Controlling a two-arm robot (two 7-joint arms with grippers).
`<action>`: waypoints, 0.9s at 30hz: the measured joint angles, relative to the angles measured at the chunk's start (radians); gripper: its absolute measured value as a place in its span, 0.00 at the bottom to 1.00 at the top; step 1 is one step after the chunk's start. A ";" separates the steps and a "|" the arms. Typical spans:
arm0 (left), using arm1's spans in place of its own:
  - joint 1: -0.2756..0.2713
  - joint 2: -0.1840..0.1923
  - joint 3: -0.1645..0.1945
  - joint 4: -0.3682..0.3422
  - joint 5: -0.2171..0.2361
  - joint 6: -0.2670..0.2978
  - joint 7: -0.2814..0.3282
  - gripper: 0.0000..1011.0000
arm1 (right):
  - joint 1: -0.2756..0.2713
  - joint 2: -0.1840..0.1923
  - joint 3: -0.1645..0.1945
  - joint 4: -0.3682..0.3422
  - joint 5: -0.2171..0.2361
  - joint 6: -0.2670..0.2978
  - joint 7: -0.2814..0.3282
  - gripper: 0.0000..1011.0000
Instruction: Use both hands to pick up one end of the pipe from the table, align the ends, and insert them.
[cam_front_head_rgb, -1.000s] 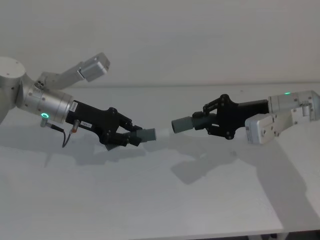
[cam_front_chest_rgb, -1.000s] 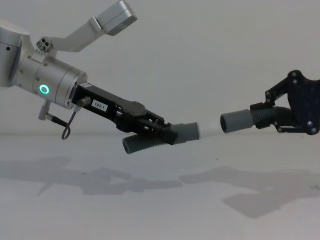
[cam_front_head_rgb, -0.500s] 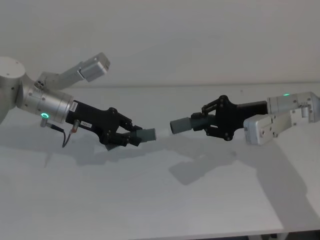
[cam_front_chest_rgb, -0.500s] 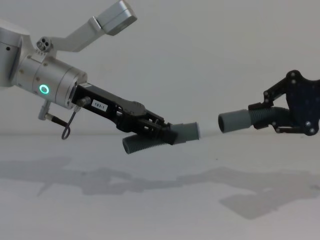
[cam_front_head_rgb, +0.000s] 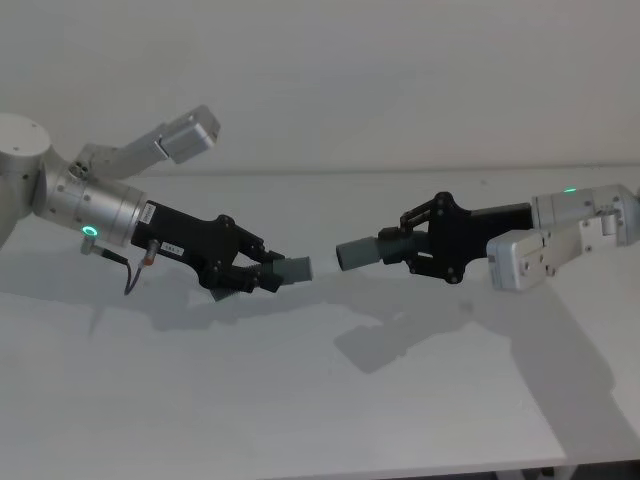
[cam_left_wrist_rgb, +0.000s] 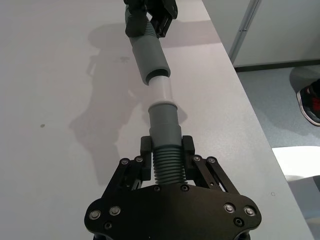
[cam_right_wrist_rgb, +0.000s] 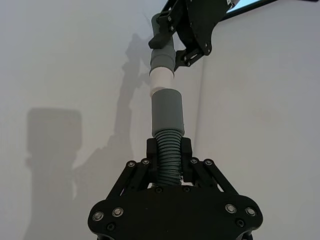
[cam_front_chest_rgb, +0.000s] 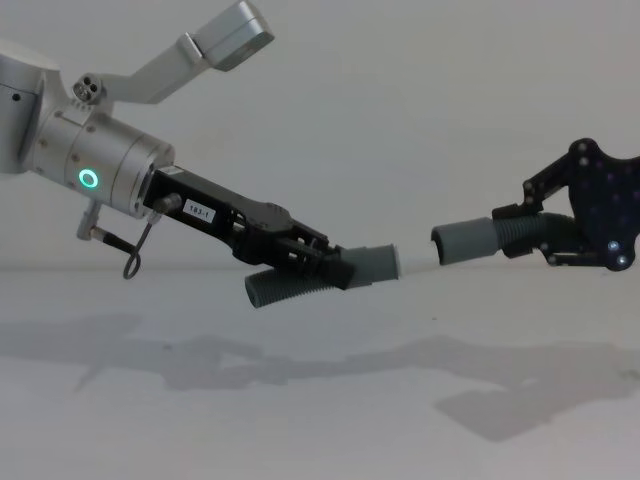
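Your left arm (cam_front_chest_rgb: 100, 175) is a silver cylinder with a glowing green ring light (cam_front_chest_rgb: 89, 180), and a thin black cable (cam_front_chest_rgb: 135, 255) loops beneath it. A pale grey bracket (cam_front_chest_rgb: 215, 45) angles up from its white shoulder. The left tool (cam_front_head_rgb: 262, 274) is matte black and angular, with a small white label (cam_front_chest_rgb: 198, 211) on its housing and silver screws along its linked plates. Your right tool (cam_front_head_rgb: 408, 247) has the same black linkage and screws. Behind it sits a white and silver wrist housing (cam_front_head_rgb: 545, 250) with a small green light (cam_front_head_rgb: 570, 190) on top.
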 joint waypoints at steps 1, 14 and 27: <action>0.000 0.000 0.000 0.000 0.000 0.000 0.000 0.32 | 0.000 0.000 0.000 -0.001 0.002 0.000 0.001 0.23; 0.000 0.000 0.000 0.000 0.000 0.000 0.000 0.32 | 0.000 0.012 -0.012 -0.021 0.027 0.005 0.013 0.23; 0.000 0.000 0.000 0.000 0.000 0.000 0.000 0.32 | -0.007 0.025 -0.024 -0.047 0.051 0.009 0.022 0.23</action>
